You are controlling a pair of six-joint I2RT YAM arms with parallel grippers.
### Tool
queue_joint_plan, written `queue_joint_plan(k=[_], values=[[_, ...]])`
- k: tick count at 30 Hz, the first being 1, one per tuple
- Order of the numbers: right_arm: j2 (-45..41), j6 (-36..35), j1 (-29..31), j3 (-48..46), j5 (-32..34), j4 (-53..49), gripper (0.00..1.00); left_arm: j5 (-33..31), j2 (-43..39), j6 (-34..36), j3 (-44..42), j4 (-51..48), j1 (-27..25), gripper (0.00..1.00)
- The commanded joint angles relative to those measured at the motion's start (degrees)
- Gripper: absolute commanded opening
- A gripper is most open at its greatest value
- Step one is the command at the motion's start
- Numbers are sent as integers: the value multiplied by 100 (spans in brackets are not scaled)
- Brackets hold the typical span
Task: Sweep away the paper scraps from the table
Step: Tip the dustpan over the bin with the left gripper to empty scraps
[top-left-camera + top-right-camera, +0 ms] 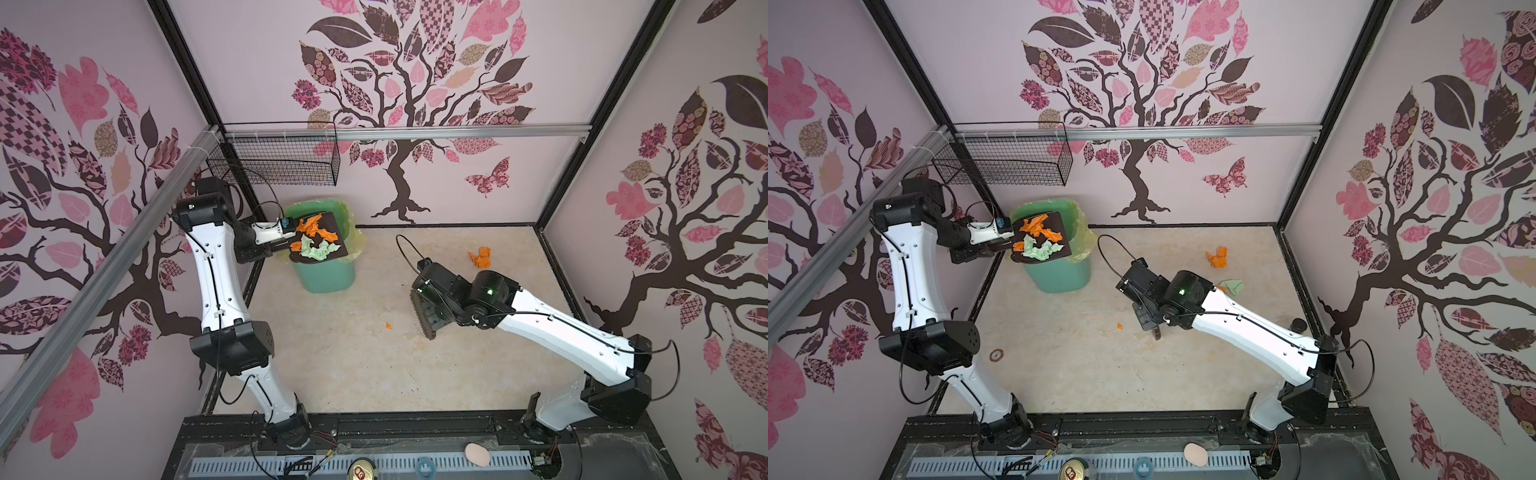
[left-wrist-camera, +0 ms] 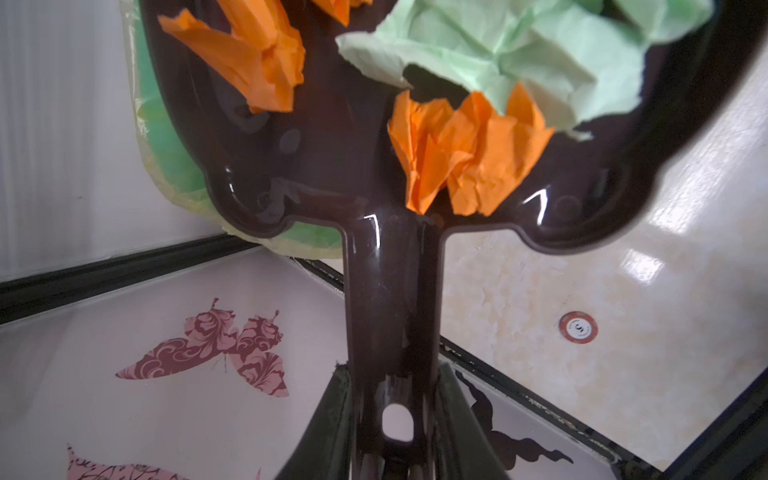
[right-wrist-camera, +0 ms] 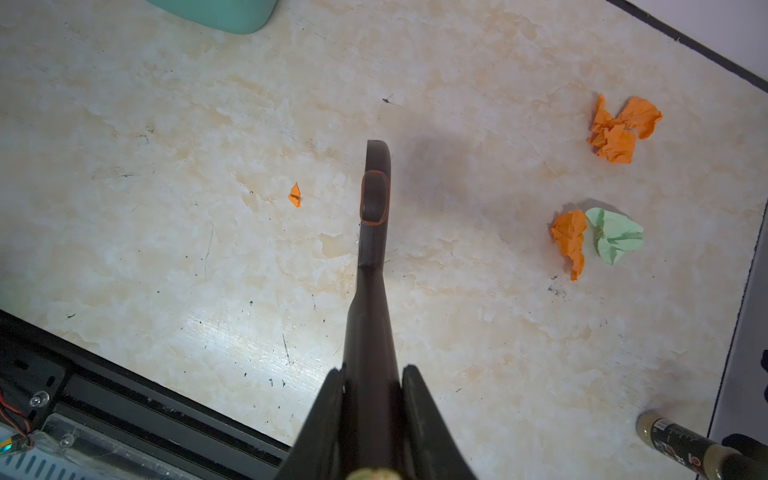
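orange paper scraps [image 2: 469, 149] on dustpan [image 2: 390, 291] pinched by left end effector [image 2: 395, 370]; right [image 3: 372, 370] pinches brush [image 3: 374, 199]

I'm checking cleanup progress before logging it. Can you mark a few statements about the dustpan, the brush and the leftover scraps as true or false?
1. The dustpan, loaded with orange and green scraps, is over the green bin. True.
2. The table has no scraps on it. False: an orange clump, an orange-and-green pair and a tiny orange bit lie there.
3. The right gripper holds the brush. True.
4. The left gripper is empty. False: its jaws clamp the dustpan's handle.
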Motion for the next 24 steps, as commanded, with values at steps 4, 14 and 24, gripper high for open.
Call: queue_joint_plan(k=[4,14,24], values=[[-128,3,-23,-178,-83,196,0,-272,776,16,971,-912,61,0],[62,-6,-22,-423,-319,480,0,-202,1381,-101,1869,-893,48,0],[107,12,-22,-480,-356,589,0,-1210,1179,143,1389,703,-149,0]])
